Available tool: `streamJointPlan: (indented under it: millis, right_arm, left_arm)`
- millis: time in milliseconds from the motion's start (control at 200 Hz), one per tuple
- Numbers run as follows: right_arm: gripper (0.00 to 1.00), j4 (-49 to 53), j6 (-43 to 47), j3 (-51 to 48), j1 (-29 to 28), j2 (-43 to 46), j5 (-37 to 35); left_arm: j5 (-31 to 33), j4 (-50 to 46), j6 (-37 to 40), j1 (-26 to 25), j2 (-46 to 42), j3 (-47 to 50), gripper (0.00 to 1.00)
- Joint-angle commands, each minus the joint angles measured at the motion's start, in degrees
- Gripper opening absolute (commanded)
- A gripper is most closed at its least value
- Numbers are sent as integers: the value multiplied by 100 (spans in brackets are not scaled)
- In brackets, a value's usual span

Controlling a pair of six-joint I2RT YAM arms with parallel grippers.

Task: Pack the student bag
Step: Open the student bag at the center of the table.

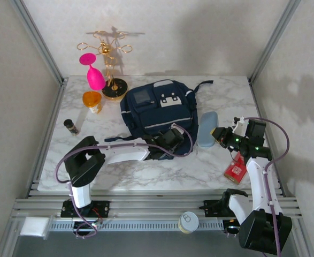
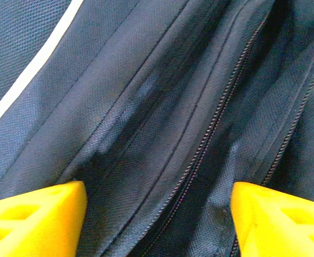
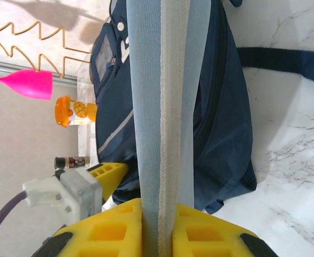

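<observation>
The student bag (image 1: 157,110), navy blue with pale stripes, lies flat in the middle of the table. My left gripper (image 1: 173,140) is at its near edge, open. In the left wrist view its yellow fingers (image 2: 33,217) stand wide apart over the bag's fabric (image 2: 146,107) and a zipper line (image 2: 210,134), with nothing held. My right gripper (image 1: 219,134) is just right of the bag, shut on a pale blue pouch (image 1: 206,128). In the right wrist view the pouch (image 3: 162,107) rises edge-on from between the yellow fingers (image 3: 108,233), in front of the bag (image 3: 226,107).
A pink glass (image 1: 95,75), a gold wire stand (image 1: 111,53), an orange cup (image 1: 92,101) and a small dark bottle (image 1: 71,126) stand at the back left. A red packet (image 1: 235,171) lies by the right arm. A can (image 1: 188,221) sits on the front rail.
</observation>
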State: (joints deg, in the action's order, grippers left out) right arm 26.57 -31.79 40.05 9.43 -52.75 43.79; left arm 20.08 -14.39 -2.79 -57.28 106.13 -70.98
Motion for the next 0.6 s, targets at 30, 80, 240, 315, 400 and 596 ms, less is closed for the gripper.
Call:
streamJointPlan:
  millis: [30,80,240,315,400,596]
  right_arm:
    - [17,-48,55,-6,-34,-17,164]
    - [17,-2,109,3,-29,-40,135]
    - [17,28,137,86,-36,-84,115]
    - [17,42,164,106,-29,-93,53]
    - [17,6,100,103,-32,-114,78]
    - [18,46,143,127,-35,-142,22]
  left_arm:
    - [848,33,313,234,197,-372,60]
    - [787,27,323,306,181,-469,55]
    - [418,84,418,528,34,-656,43]
    - [249,135,459,633,20,-715,37]
    - [-31,134,545,708,118,-779,33]
    - [-170,31,719,702,414,-971,17]
